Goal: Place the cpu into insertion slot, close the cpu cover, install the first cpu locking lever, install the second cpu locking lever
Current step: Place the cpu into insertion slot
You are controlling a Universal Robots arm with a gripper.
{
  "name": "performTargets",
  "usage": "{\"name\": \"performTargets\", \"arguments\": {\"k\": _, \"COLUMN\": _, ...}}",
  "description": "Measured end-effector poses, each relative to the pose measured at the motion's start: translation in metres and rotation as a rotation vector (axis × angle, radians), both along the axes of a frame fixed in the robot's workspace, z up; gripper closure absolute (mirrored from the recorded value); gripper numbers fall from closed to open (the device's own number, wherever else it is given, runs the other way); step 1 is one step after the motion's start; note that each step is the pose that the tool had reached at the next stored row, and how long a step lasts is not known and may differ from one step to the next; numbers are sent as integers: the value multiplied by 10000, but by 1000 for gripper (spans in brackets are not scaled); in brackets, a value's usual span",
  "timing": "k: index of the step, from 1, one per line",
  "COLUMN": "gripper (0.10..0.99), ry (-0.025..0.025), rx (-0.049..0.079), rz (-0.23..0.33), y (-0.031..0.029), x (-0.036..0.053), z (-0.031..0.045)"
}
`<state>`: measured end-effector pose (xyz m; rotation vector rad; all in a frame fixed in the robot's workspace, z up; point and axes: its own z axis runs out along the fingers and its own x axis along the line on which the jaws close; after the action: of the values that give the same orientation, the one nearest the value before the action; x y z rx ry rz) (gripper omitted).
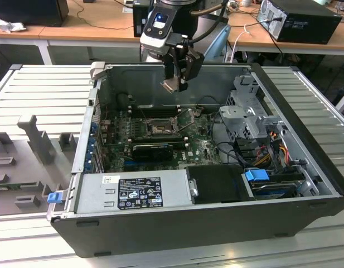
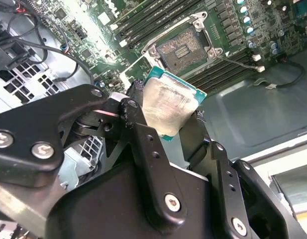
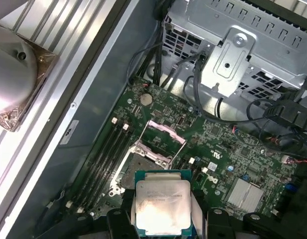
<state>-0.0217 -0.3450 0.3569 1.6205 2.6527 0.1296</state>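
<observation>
Nearest in the exterior view, the grey power supply (image 1: 132,192) lies along the front wall of the open computer case (image 1: 305,184). The case lies on its side on the slatted table (image 1: 43,89), so the green board faces up at me. Beyond the supply the insertion slot (image 1: 159,127) sits bare. Its cpu cover (image 3: 165,135) stands tilted up beside it, leaving room for the chip to drop in flat. Farther back and higher, my fingers (image 2: 141,129) pinch the cpu (image 2: 168,107) by two opposite edges, well above the slot, I judge to spare its contact face.
</observation>
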Motion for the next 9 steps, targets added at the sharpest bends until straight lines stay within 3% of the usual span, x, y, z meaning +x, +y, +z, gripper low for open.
{"name": "performTargets", "arguments": {"k": 9, "gripper": 553, "ry": 0, "rx": -1, "rz": -686, "y": 0, "x": 0, "z": -4}}
